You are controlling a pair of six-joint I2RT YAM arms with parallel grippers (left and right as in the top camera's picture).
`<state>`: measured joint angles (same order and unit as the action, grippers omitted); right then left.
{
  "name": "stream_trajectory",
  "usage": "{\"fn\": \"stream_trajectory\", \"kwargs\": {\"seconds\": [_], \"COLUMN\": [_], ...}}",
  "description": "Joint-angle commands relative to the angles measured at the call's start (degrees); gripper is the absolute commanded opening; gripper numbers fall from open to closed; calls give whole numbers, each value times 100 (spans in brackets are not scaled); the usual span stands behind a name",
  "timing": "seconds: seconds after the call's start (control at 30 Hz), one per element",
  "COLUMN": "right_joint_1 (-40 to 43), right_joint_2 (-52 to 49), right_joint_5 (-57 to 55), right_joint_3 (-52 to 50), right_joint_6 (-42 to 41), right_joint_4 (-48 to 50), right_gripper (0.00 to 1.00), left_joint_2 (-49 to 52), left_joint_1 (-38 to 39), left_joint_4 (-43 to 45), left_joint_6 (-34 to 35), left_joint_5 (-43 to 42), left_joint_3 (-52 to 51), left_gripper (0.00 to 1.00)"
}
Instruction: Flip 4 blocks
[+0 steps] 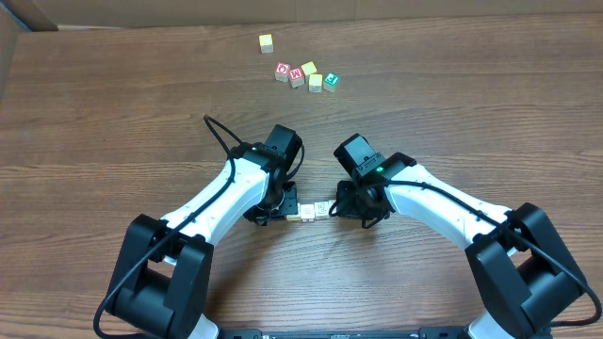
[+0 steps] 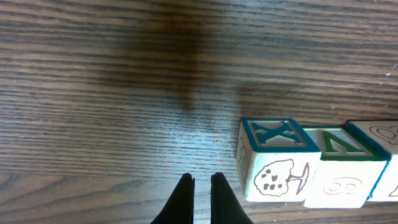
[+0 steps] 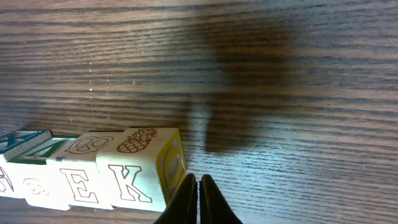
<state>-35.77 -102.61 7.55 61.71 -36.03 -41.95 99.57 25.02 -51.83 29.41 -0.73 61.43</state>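
Closed, empty fingers of the left gripper [image 2: 201, 180] sit at its frame's bottom edge, just left of the X block [image 2: 273, 158]. Likewise closed, the right gripper [image 3: 198, 180] sits just right of the K block [image 3: 140, 167]. Overhead, four blocks [image 1: 307, 210] form a touching row at lower centre between the grippers, with other cubes [image 1: 301, 72] at upper centre.

The worktop [image 1: 94, 113] is dark brown woodgrain. The cream blocks [image 1: 308, 210] show coloured marks: the X block [image 2: 273, 163] has a teal-framed letter, the V block [image 2: 345, 171] green, the K block [image 3: 138, 167] brown with a pineapple outline. By the far edge, cubes [image 1: 298, 75] are red, yellow and green.
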Motion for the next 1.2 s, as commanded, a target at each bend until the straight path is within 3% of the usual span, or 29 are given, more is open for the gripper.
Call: {"fn": "stream_trajectory", "kwargs": {"seconds": [0.0, 0.73, 1.17], "right_joint_1": [-17, -17, -17], "right_joint_2": [57, 57, 57], "right_joint_5": [24, 31, 756], "right_joint_3": [-37, -37, -37], "right_joint_6": [-24, -26, -24], "right_joint_4": [35, 42, 389], "right_gripper": [6, 6, 6], "left_joint_2": [57, 57, 57], "left_joint_1": [-24, -24, -24], "left_joint_4": [9, 323, 435], "left_joint_6": [-114, -111, -114], "left_joint_5": [111, 94, -79], "left_joint_3": [-61, -256, -256], "left_gripper": [4, 4, 4]}}
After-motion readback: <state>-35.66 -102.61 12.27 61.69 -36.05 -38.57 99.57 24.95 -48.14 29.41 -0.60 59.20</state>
